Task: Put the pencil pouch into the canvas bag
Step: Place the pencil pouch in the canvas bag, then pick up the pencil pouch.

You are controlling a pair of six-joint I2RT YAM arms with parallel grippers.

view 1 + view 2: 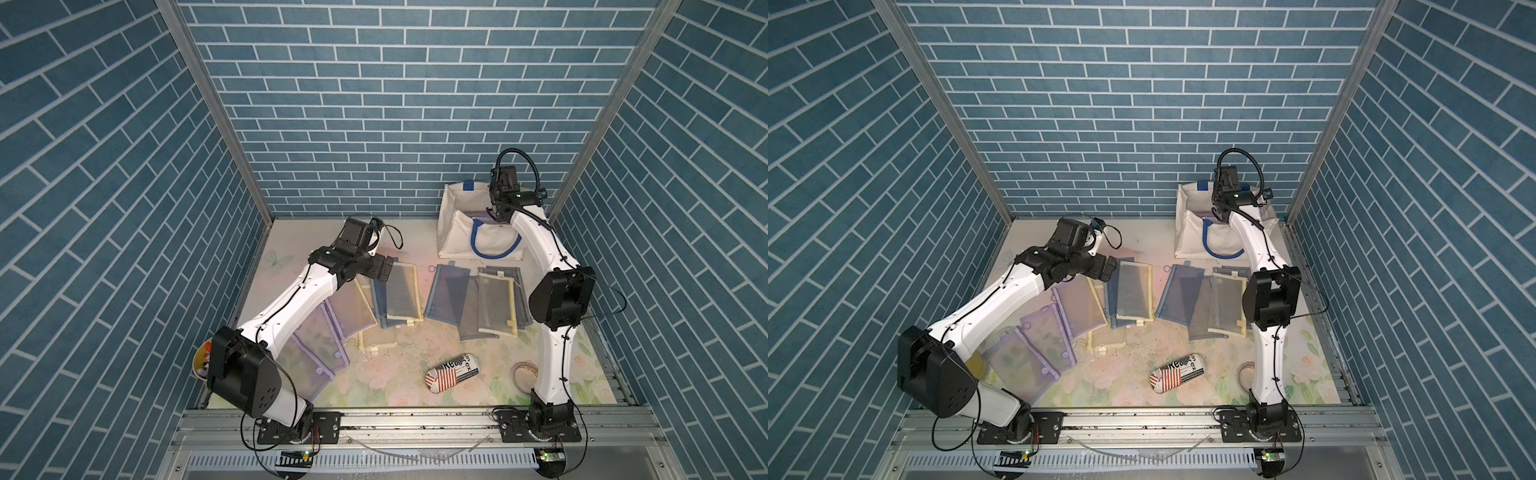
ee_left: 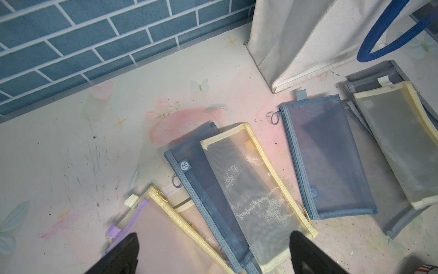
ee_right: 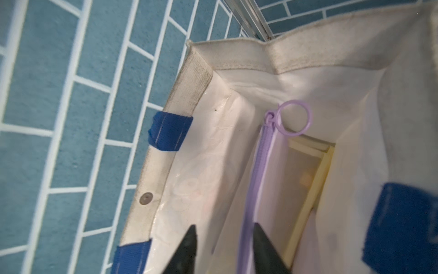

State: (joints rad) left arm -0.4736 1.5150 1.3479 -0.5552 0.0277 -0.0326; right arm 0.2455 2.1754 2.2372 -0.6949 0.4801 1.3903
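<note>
On the left, the left end effector (image 2: 213, 233) hangs released, jaws wide, above the mesh pouches (image 2: 248, 189) spread on the table (image 2: 71, 142); it need do nothing here. Far right, the right end effector (image 3: 225, 225) is at the mouth of the canvas bag (image 3: 237, 53), jaws parted and gripping nothing. The purple pencil pouch (image 3: 279, 180) is inside the bag, its zip edge between the jaws. Lift straight up, so no finger snags the zip ring (image 3: 294, 116) or blue handle (image 3: 403, 225).
</note>
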